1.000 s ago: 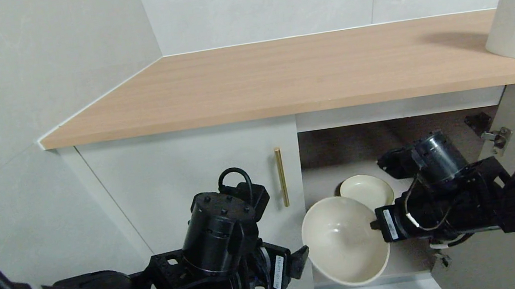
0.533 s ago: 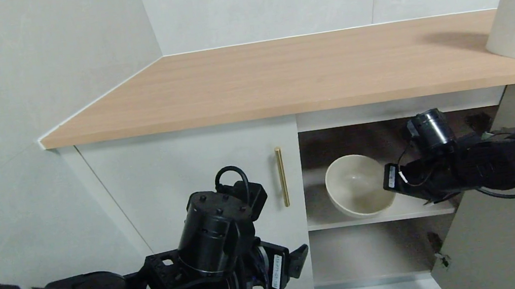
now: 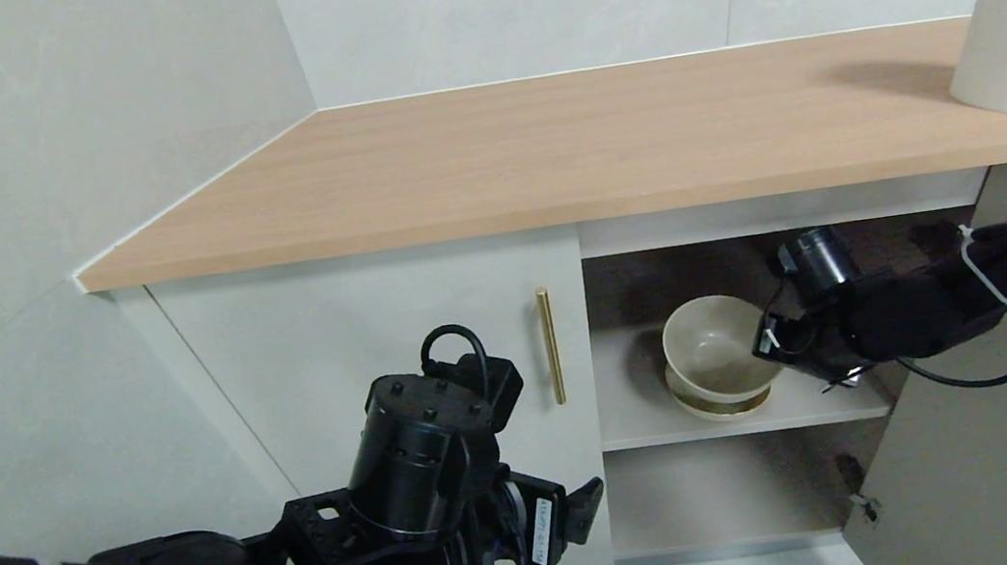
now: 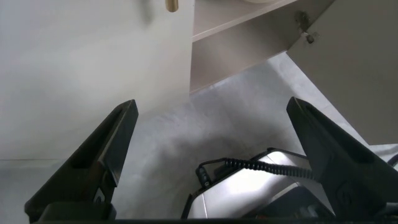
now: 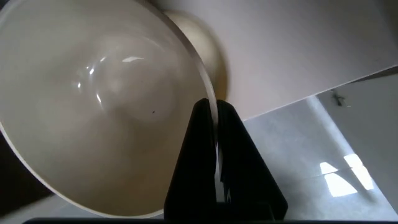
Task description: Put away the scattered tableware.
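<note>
One bowl [image 3: 712, 347] clenched in right jaws over dish [image 3: 720, 407] on shelf [image 3: 636, 413]; left jaws spread.

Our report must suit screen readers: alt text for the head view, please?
The right tool grips a cream bowl by its rim inside an open cabinet, over a plate on the shelf. The left tool hangs low before the closed door.

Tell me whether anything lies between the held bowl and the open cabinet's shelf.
Yes: a smaller dish lies on the shelf directly under the bowl, which the right tool grips by its rim. Whether they touch cannot be told.
</note>
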Controlling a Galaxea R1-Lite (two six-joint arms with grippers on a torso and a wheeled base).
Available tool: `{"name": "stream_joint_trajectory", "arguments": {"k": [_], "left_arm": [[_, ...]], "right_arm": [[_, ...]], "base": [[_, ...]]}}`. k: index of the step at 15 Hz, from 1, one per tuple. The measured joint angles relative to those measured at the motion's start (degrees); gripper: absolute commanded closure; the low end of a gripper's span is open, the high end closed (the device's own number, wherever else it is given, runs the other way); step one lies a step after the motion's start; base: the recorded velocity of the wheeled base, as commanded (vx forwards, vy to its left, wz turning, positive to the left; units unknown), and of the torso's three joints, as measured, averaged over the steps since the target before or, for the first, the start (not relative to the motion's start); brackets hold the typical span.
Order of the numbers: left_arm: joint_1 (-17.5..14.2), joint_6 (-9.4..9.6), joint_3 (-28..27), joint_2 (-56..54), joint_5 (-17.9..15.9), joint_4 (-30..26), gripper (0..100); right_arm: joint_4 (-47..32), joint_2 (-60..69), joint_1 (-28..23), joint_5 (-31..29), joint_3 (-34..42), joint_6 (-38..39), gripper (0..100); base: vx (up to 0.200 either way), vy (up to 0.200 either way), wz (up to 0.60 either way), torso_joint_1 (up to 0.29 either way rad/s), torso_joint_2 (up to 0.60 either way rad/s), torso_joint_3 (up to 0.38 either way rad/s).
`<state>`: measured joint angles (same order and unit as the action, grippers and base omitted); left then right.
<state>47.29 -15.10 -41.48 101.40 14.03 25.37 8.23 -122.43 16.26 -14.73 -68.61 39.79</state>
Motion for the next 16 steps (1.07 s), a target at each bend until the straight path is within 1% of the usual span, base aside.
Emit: {"name": "stream_joint_trajectory", "arguments": {"k": [3,7,14,15,16], "left_arm": [[-0.07,0.00,0.01,0.00,0.00,0.02,0],[-0.10,0.00,0.00,0.00,0.00,0.00,0],[-0.10,-0.05,0.00,0.00,0.37,0.05,0],[-0.11,-0.06,-0.05,0.00,0.41,0.05,0],[-0.13,-0.06,-0.07,0.00,0.44,0.05,0]], "right_arm": [[0.28,-1.99,-0.06,-0.71,-0.90,0.44,100],[4.00,-3.91,-0.44,-2.71,-1.16,0.63,100],[6.11,-5.83,-0.30,-2.79,-1.21,0.63,100],[6.30,-5.96,-0.26,-2.82,-1.21,0.63,0],[6.38,-6.05,-0.26,-2.84,-1.18,0.63,0]], "base": [[0.000,0.000,0.00,0.000,0.00,0.000],[0.000,0.000,0.00,0.000,0.00,0.000],[0.000,0.000,0.00,0.000,0.00,0.000],[0.000,0.000,0.00,0.000,0.00,0.000],[0.000,0.000,0.00,0.000,0.00,0.000]]}}
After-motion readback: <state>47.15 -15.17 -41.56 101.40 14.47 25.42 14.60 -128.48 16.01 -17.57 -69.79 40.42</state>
